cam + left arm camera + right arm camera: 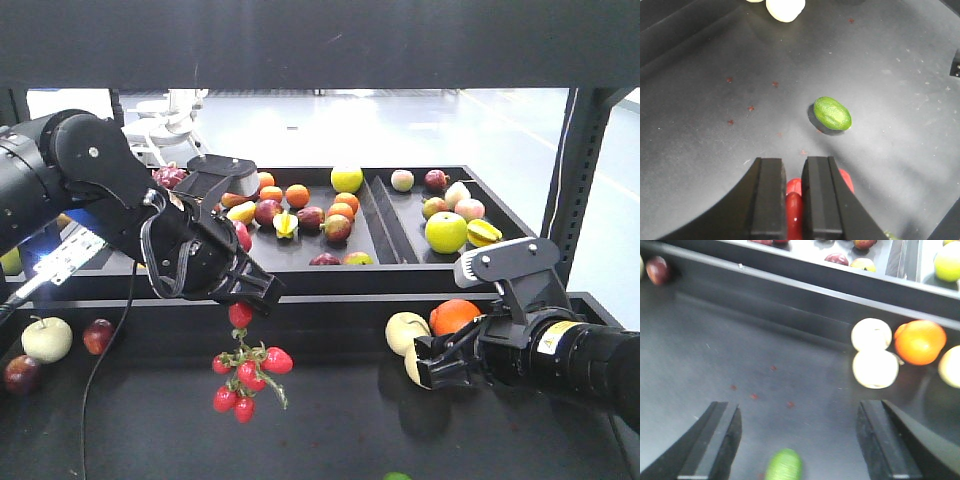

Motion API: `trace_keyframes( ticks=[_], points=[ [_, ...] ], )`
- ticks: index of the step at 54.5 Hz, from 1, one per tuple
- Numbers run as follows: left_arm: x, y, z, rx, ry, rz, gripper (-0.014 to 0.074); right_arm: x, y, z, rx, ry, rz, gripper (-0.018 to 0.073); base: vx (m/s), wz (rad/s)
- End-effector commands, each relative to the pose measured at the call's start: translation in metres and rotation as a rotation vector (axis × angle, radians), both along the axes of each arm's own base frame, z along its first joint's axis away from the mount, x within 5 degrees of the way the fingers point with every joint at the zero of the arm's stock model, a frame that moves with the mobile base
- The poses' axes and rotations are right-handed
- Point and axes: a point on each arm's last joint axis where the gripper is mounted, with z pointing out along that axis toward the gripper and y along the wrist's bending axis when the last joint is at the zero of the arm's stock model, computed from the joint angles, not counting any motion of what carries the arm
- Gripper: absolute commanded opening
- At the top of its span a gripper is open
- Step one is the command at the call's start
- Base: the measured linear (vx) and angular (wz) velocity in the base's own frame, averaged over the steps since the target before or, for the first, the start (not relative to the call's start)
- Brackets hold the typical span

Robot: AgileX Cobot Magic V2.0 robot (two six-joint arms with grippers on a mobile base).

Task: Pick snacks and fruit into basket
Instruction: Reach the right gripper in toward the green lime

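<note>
because the left end effector is pinching only the topmost fruit of the bunch of small red fruits, the rest of the cluster is dangling freely below it, clear of the dark tabletop. this hold is probably letting the bunch hang plumb for carrying. in the left wrist view its jaws are standing narrow, closing on red skin. the green oval fruit is lying on the tabletop at about 1 o'clock from that end effector, untouched. the right end effector is spreading wide and hovering well above the tabletop, with the green oval fruit sitting between its fingers toward 6 o'clock, likely lining up for a pick. pale yellow apples and an orange are resting at 2 o'clock, out of its way. neither basket nor snacks are showing in any view.
</note>
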Motion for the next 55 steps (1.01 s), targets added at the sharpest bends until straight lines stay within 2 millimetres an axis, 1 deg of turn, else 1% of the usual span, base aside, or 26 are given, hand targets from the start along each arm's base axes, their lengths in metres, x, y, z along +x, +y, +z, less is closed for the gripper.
trace_keyframes(
  ticks=[1, 8, 15, 24, 32, 40, 45, 55],
  points=[
    [-0.012, 0.004, 0.035, -0.081, -0.115, 0.016, -0.0006, 0.002, -0.002, 0.031, 0.053, -0.154, -0.026, 0.0519, 0.0, 0.0],
    [-0.012, 0.004, 0.035, -0.081, -0.115, 0.016, -0.0006, 0.007, 0.0, 0.036, 0.048, -0.119, -0.013, 0.0519, 0.0, 0.0],
    [-0.012, 0.004, 0.035, -0.081, -0.115, 0.016, -0.0006, 0.02, 0.007, 0.041, 0.044, -0.045, 0.008, 0.0519, 0.0, 0.0],
    [-0.012, 0.004, 0.035, -0.081, -0.115, 0.016, -0.0006, 0.035, 0.013, 0.041, 0.042, 0.033, 0.018, 0.0519, 0.0, 0.0],
    [-0.012, 0.004, 0.035, -0.081, -0.115, 0.016, -0.0006, 0.045, 0.016, 0.039, 0.047, 0.05, 0.014, 0.0519, 0.0, 0.0],
    [-0.012, 0.004, 0.035, -0.081, -0.115, 0.016, -0.0006, 0.055, 0.019, 0.031, 0.04, 0.085, 0.017, 0.0519, 0.0, 0.0],
    [-0.012, 0.004, 0.035, -0.081, -0.115, 0.016, -0.0006, 0.063, 0.022, 0.023, 0.027, 0.128, 0.022, 0.0519, 0.0, 0.0],
    [-0.012, 0.004, 0.035, -0.081, -0.115, 0.016, -0.0006, 0.078, 0.028, 0.0, 0.004, 0.25, 0.028, 0.0519, 0.0, 0.0]
  ],
)
